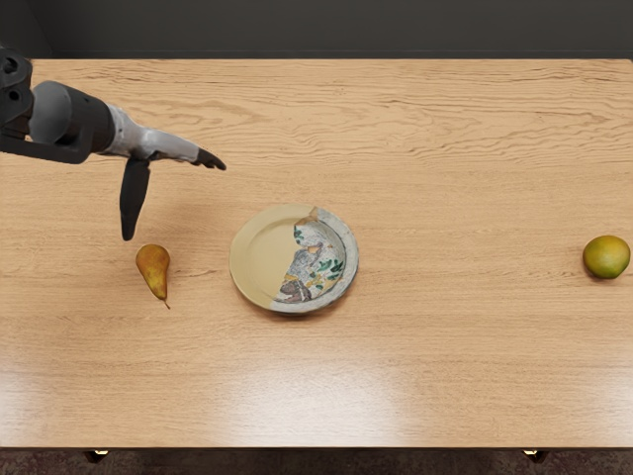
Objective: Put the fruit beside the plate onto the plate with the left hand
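A brown-yellow pear [153, 268] lies on the table just left of the plate [259, 259], stem pointing toward the front. The plate is cream with a patterned right half and holds nothing. My left hand [150, 176] hovers above and slightly behind the pear, open: one finger hangs straight down toward the pear, the others stretch to the right. Nothing is held. The left arm enters from the upper left edge.
A green-yellow round fruit [606, 256] sits far off at the table's right edge. The wooden table [415, 148] spreads wide around the plate; its front edge runs along the bottom of the view.
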Available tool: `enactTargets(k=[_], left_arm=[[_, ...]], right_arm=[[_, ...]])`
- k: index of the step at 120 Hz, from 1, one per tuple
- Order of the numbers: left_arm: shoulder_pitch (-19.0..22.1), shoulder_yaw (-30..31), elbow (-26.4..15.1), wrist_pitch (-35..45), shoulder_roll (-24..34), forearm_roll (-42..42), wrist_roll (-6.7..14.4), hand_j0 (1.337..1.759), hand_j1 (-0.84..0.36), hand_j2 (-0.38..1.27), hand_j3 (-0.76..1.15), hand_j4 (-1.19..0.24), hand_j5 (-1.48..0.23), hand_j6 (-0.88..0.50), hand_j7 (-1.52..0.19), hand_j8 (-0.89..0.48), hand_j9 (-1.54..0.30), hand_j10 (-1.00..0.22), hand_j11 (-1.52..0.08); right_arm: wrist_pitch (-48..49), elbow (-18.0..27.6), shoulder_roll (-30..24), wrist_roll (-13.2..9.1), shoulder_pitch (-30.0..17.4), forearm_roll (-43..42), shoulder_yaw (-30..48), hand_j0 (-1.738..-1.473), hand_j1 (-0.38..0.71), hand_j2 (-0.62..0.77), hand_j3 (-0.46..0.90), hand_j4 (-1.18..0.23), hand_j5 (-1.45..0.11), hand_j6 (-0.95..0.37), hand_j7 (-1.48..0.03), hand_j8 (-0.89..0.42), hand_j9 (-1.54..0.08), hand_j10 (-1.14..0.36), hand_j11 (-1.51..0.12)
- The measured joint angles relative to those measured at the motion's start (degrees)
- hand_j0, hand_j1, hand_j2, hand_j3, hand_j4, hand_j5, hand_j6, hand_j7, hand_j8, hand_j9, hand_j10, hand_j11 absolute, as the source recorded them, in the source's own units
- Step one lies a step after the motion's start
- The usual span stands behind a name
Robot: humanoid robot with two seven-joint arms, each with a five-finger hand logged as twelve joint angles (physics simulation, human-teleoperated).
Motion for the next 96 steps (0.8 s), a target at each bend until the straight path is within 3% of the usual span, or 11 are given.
enactTargets(k=[33, 46, 56, 73, 96], left_arm=[[-3.10, 7.73, -0.58, 0.00, -0.12, 1.93, -7.53, 1.658, 0.33, 0.00, 0.00, -0.02, -0.02, -0.02, -0.02, -0.02, -0.02, -0.02, -0.02], [-3.10, 9.73, -0.61, 0.00, -0.63, 2.94, -9.08, 1.658, 0.33, 0.00, 0.00, -0.02, -0.02, -0.02, -0.02, -0.02, -0.02, -0.02, -0.02], [-3.01, 10.37, -0.62, 0.00, -1.32, 3.27, -9.20, 1.658, 0.33, 0.00, 0.00, -0.02, -0.03, -0.02, -0.03, -0.02, -0.03, -0.02, -0.03], [-2.58, 11.68, -1.27, 0.00, -2.19, 3.82, -6.56, 1.658, 0.32, 0.00, 0.00, -0.02, -0.03, -0.03, -0.03, -0.03, -0.03, -0.02, -0.03], [-2.59, 13.27, -2.69, 0.48, -1.94, 5.23, -5.63, 1.658, 0.31, 0.01, 0.00, -0.03, -0.04, -0.04, -0.04, -0.03, -0.04, -0.03, -0.04]], right_arm=[[0.00, 0.00, 0.00, 0.00, 0.00, 0.00, -0.03, -1.658, -0.35, 0.00, 0.00, 0.00, 0.00, 0.00, 0.00, 0.00, 0.00, 0.00, 0.00], [0.00, 0.00, 0.00, 0.00, 0.00, 0.00, -0.03, -1.658, -0.35, 0.00, 0.00, 0.00, 0.00, 0.00, 0.00, 0.00, 0.00, 0.00, 0.00], [0.00, 0.00, 0.00, 0.00, 0.00, -0.01, -0.04, -1.658, -0.35, 0.00, 0.00, 0.00, 0.00, 0.00, 0.00, 0.00, 0.00, 0.00, 0.00], [0.00, 0.00, 0.00, 0.00, 0.00, -0.01, -0.01, -1.658, -0.35, 0.00, 0.00, 0.00, 0.00, 0.00, 0.00, 0.00, 0.00, 0.00, 0.00], [0.00, 0.00, 0.00, 0.00, 0.00, -0.01, 0.00, -1.658, -0.35, 0.00, 0.00, 0.00, 0.00, 0.00, 0.00, 0.00, 0.00, 0.00, 0.00]])
